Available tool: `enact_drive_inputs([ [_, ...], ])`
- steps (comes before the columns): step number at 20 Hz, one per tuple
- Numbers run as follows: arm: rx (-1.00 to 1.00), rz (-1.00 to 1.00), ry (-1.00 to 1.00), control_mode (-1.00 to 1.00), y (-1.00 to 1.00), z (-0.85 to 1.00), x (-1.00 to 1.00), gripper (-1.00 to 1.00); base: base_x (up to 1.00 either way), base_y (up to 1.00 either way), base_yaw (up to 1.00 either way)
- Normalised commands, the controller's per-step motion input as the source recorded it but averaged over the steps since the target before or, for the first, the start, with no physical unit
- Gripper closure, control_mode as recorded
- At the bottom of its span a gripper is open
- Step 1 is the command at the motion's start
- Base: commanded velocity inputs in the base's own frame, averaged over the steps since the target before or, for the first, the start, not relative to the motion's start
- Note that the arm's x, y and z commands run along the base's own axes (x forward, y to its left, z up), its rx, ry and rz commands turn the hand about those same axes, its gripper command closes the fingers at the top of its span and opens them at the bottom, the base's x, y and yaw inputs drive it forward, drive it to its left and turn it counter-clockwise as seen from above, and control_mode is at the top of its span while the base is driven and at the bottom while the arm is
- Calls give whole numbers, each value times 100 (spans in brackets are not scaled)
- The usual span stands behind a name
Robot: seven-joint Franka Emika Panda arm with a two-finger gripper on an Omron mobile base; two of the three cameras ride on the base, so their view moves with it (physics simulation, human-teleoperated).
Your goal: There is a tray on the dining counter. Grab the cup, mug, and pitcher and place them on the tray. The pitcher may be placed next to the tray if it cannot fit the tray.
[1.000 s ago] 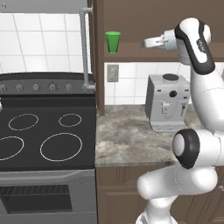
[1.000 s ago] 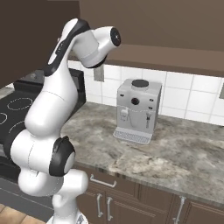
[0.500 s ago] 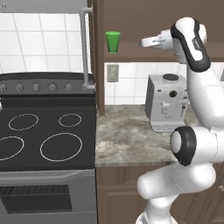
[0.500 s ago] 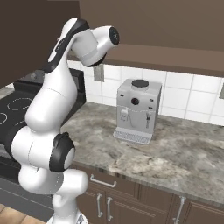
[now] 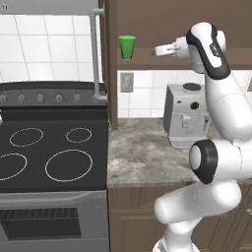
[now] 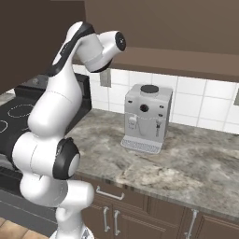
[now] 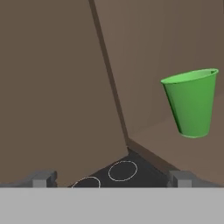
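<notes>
One gap only matters here: cup [image 5: 127, 47] standing upright on the brown shelf [image 5: 142, 59] above the tabletop [image 5: 147, 152], end effector [image 5: 156, 50] raised to the same height and just to its right in the left base view, pointing left toward it. Seen from the hand view, cup [image 7: 191, 103] off to the right of the line between the fingertips [image 7: 43, 178], not between them and apart from both, rim up and slightly tilted only because the camera rolls with the hand. Long axis vertical, taper narrowing downward, so probably best taken from the side around the lower wall. Jaws spread as wide as they go, holding nothing. Likely needs a short further reach to the left plus a small sideways correction to centre the cup before closing; too hasty a push could knock the light tumbler toward the cabinet wall [image 7: 57, 87] behind it.

Against the frame half a second back: end effector nearer to the cup, gap between them in the left base view narrower, upper arm swung a little further left; cup, coffee machine [image 5: 187, 115] and stove [image 5: 49, 152] unmoved, jaws equally wide.
</notes>
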Motion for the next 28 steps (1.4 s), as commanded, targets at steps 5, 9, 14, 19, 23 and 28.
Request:
enact_drive_inputs([
  [5,0,0,0,-100,6,-1,29,-100,0,0,0],
  [9,0,0,0,-100,10,-1,24,-100,0,0,0],
  [14,0,3,0,-100,13,-8,13,-100,0,0,0],
  [19,0,4,0,-100,14,-11,14,-100,0,0,0],
  [23,0,5,0,-100,7,-11,16,-100,0,0,0],
  [28,0,6,-1,-100,2,-6,20,-100,0,0,0],
])
